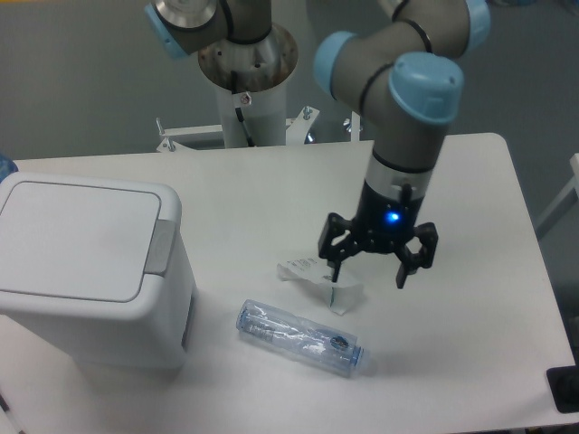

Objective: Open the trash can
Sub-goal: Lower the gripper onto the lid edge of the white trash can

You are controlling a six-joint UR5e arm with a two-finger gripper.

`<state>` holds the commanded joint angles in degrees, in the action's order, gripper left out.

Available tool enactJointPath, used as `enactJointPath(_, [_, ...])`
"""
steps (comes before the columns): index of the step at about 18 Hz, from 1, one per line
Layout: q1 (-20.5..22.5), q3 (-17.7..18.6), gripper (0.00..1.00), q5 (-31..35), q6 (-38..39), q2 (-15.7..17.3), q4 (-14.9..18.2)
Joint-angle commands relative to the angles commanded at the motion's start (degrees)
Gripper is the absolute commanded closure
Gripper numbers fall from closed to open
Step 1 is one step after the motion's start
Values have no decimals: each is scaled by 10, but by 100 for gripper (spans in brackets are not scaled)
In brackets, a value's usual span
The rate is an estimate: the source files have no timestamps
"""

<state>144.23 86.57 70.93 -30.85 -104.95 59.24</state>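
The trash can point(86, 271) is a big white boxy bin at the left of the table, its flat lid down and a grey push-tab point(162, 247) on its right rim. My gripper point(368, 269) hangs open above the table well to the right of the bin, its fingers spread, up high, just right of the crumpled white carton point(317, 278). A blue light glows on the wrist. Nothing sits between the fingers.
A clear plastic bottle point(301, 336) with a blue cap lies on its side in front of the carton. The robot's base column point(246, 86) stands at the table's back edge. A dark object point(564, 389) sits at the front right corner.
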Motion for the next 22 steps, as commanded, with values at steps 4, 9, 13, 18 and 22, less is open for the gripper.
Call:
enactJointPath(4, [-28, -13, 0, 0, 45, 4, 0])
enactJointPath(9, [-56, -35, 0, 2, 86, 13, 17])
enactJointPath(13, [-88, -50, 0, -2, 106, 21, 36])
enactJointPath(18, [-105, -38, 0, -45, 126, 36, 37])
enactJointPath(22, [-105, 10, 0, -40, 124, 73, 35])
